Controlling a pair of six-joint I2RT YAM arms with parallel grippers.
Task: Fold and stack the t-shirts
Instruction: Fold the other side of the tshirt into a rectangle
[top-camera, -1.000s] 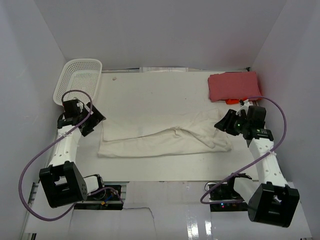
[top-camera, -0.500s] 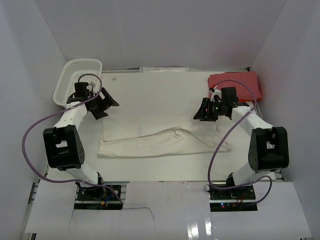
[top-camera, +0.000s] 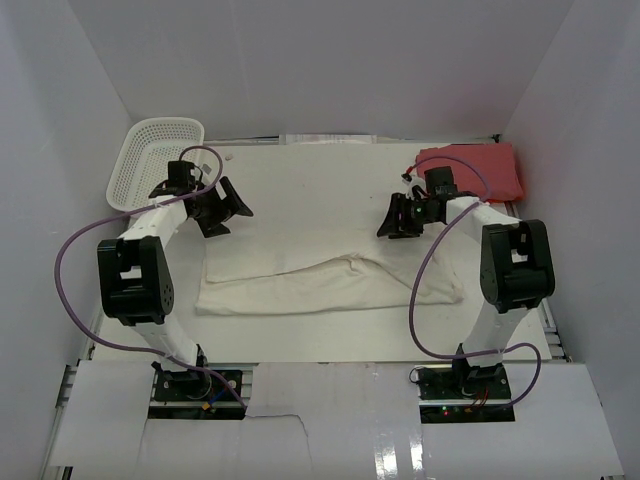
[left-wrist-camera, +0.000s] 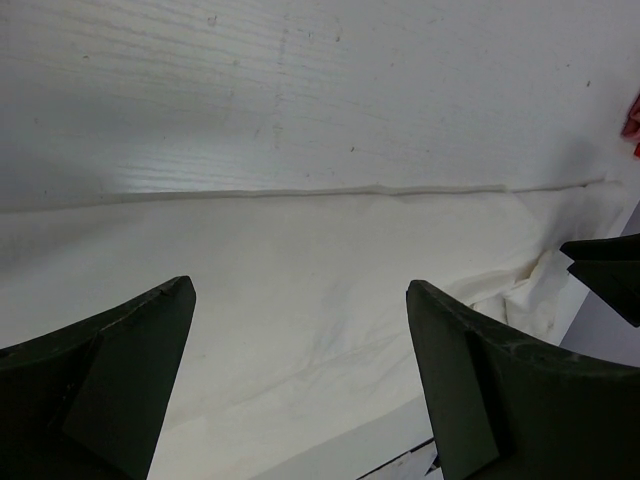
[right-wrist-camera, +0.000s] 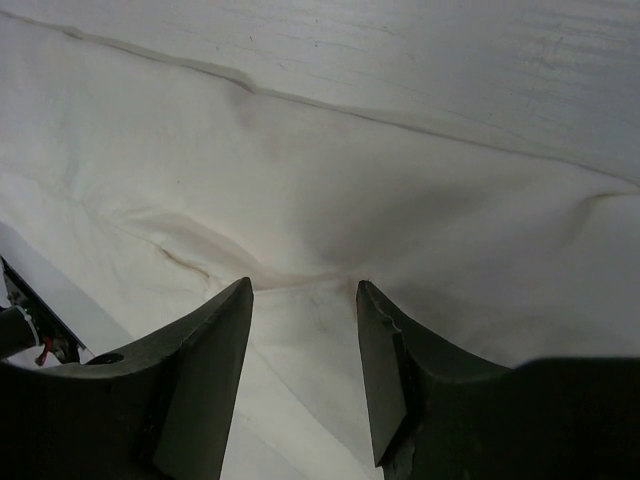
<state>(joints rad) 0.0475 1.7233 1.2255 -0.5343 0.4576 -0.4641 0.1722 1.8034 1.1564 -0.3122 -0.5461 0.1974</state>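
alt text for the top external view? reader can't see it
A cream-white t-shirt lies partly folded in the middle, with the left gripper and right gripper, both open, poised near its far edge. A folded red t-shirt sits far right, a white mesh basket far left.

Both arms are way more stretched out now, and the elbows that sit low in the frame a second ago are up at mid-frame. The left gripper (top-camera: 233, 215) goes from the left edge up and right, ending just above the top edge of the white shirt (top-camera: 320, 285). The right gripper (top-camera: 385, 217) slides up and left from the right side, and it's now nearer the middle, over the shirt's upper right bit.
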